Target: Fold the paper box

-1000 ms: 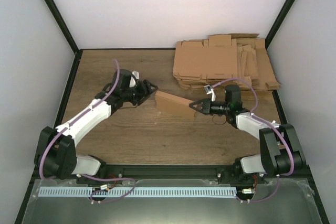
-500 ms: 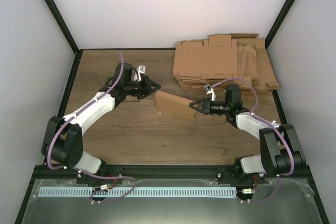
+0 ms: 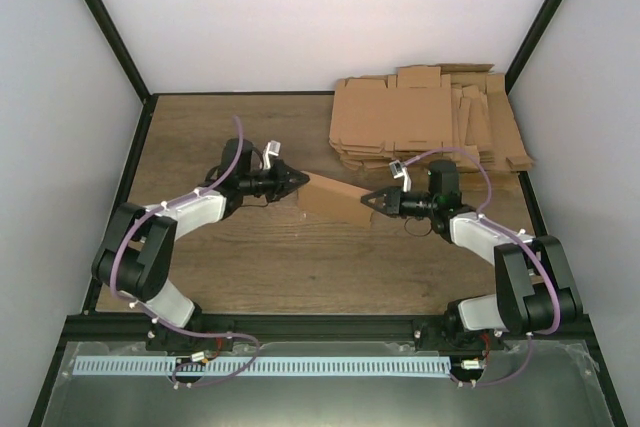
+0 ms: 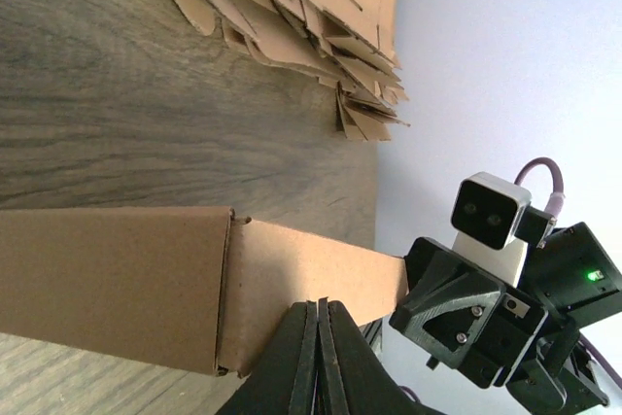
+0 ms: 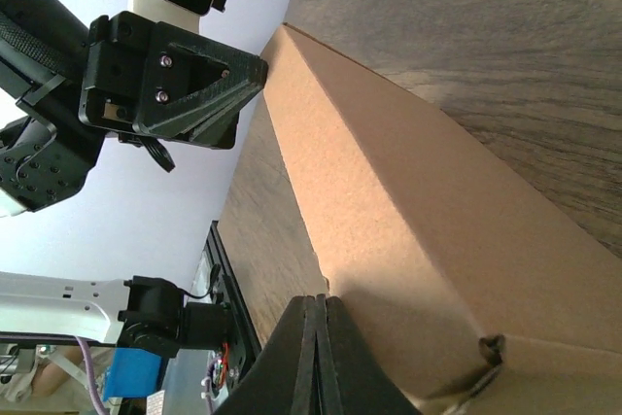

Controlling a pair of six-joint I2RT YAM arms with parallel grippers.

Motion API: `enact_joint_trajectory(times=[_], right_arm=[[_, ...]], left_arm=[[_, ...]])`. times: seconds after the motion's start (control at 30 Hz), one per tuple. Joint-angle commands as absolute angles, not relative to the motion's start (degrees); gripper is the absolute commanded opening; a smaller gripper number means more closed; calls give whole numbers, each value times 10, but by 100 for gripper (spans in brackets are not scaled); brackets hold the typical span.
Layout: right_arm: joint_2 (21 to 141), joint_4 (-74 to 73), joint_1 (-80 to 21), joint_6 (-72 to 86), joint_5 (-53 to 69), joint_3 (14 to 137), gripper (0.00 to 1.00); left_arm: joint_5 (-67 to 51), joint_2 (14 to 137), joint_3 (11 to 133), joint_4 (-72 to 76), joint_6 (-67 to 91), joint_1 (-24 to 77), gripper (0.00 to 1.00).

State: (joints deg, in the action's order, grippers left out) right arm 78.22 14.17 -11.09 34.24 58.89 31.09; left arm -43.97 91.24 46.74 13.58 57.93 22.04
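Box, brown, closed into a long shape, middle of desk, contents hidden, lying between left claw and right claw, both pinched shut and gripping nothing, tips at its ends; risk: uneven push may skew it or spring a flap; blanks heaped far right.

No text, label, brand, number or sign could be read in any view. The plain brown cardboard paper box showed no legible print.
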Motion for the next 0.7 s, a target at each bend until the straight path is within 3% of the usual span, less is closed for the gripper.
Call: enact_joint_trajectory(times=[0.0,0.27,0.67], right_arm=[[783,68,-110,331,543,328,1],[754,30,-113,321,598,409,1],[846,65,-146,340,548,426,1]], left_arm=[[-434,935,448,130,573,223,4],[-417,923,463,86,551,223,4],[-415,927,465,81,550,223,4]])
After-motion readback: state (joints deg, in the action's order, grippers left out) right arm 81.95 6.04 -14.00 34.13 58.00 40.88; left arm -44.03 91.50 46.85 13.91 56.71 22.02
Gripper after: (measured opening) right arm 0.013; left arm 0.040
